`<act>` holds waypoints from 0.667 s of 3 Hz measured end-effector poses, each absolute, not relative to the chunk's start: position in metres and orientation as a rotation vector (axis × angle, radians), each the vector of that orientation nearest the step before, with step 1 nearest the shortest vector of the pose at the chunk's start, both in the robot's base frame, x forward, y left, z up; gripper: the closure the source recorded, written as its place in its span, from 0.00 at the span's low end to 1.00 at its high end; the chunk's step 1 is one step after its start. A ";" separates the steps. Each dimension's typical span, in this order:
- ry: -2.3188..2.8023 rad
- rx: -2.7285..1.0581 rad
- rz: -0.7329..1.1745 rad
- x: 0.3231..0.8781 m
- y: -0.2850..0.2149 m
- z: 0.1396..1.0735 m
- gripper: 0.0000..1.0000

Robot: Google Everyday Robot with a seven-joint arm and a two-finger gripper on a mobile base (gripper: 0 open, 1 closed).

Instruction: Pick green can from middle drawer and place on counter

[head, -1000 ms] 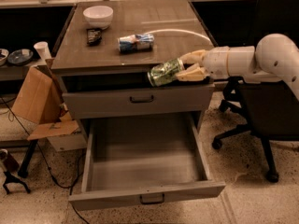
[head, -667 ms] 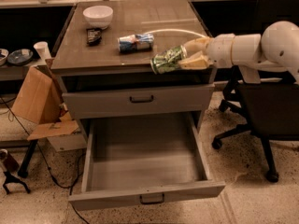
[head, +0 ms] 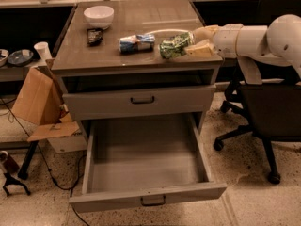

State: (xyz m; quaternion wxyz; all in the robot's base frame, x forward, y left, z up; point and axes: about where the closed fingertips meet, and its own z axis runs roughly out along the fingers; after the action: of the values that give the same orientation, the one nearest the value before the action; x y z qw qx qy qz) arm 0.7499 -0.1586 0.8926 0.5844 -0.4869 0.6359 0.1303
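The green can is held on its side in my gripper, whose tan fingers are shut on its right end. The can hangs just above the right part of the counter, close to its front edge. My white arm reaches in from the right. The middle drawer is pulled wide open below, and its grey floor is bare.
On the counter lie a blue-and-white can, a white bowl and a small dark object. The upper drawer front is partly out. A black office chair stands right, a cardboard box left.
My gripper has lifted the green can from beside the cabinet's front right corner up and inward over the counter.
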 end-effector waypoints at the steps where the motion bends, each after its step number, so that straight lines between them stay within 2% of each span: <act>1: 1.517 -1.040 0.275 0.775 -0.171 0.886 0.83; 2: 1.548 -0.972 0.236 0.793 -0.180 0.881 0.61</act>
State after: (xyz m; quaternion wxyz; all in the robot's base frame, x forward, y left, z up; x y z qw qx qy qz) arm 0.7925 -0.1796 0.8807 0.6049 -0.4199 0.6689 0.1018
